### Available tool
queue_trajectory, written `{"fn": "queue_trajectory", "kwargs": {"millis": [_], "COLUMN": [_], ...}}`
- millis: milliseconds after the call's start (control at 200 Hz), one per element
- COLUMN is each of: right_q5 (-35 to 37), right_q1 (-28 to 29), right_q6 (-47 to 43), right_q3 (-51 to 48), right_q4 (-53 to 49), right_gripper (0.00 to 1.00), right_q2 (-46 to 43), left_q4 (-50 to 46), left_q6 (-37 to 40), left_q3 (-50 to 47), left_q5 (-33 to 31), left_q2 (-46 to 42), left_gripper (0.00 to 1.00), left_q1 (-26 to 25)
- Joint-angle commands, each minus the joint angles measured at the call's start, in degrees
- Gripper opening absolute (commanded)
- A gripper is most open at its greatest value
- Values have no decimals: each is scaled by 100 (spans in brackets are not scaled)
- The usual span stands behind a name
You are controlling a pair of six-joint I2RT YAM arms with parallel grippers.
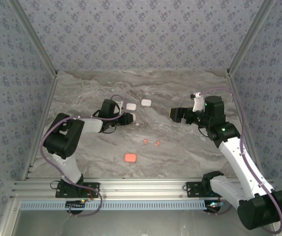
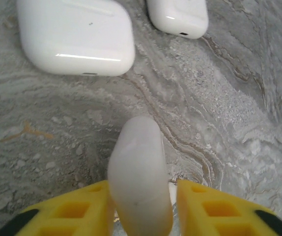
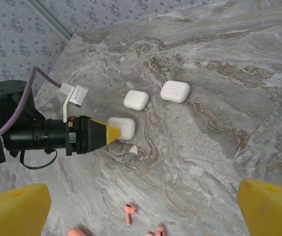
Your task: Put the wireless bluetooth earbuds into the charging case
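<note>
- Worktop [image 1: 180, 162]: grey marbled slab, and it carries everything listed here.
- Your right gripper [image 1: 174, 114] hangs over the right half, jaws spread wide.
- Your left gripper [image 3: 110, 133] sits low, left of centre toward the far edge, jaws a little apart.
- Two white cases [image 3: 136, 100] cluster toward the far edge, just beyond that gripper.
- Orange-red case [image 1: 130, 158]: near the near edge, left of centre.
- White case [image 2: 138, 177] stands between the left gripper's fingers, with a thin gap at one finger.
- Two orange-red earbuds [image 1: 146, 141] lie mid-worktop, between the white cases and the orange-red case.
</note>
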Motion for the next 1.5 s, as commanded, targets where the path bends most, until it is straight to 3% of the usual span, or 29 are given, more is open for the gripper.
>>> {"fn": "queue_trajectory", "kwargs": {"millis": [0, 160, 285, 475, 690, 845, 1079, 1499], "right_q5": [-135, -85, -39, 870, 1594, 2099, 2134, 1933], "right_q1": [-36, 45, 473, 2234, 3863, 4718, 5105, 5041], "right_q6": [31, -257, -863, -2327, -2765, -3366, -3932, -3987], "right_q3": [4, 65, 32, -352, -765, -622, -410, 176], "right_q4": [16, -146, -250, -137, 701, 853, 1396, 1524], "right_gripper": [100, 100, 100, 100, 100, 100, 99, 78], "right_q2": [14, 84, 178, 351, 1314, 2295, 3389, 4451], "left_q4": [-110, -234, -342, -465, -673, -793, -915, -969], "left_q6": [-44, 90, 233, 387, 264, 7, -130, -113], "left_q3": [133, 64, -77, -439, -961, -1283, -1574, -1633], "left_q5": [76, -93, -290, -717, -1724, -2059, -2284, -2307], "left_q2": [100, -123, -593, -1756, -3297, -4092, -4625, -4708], "left_gripper": [47, 63, 74, 86, 97, 99, 99, 99], "left_q1": [49, 98, 124, 194, 303, 514, 693, 739]}}
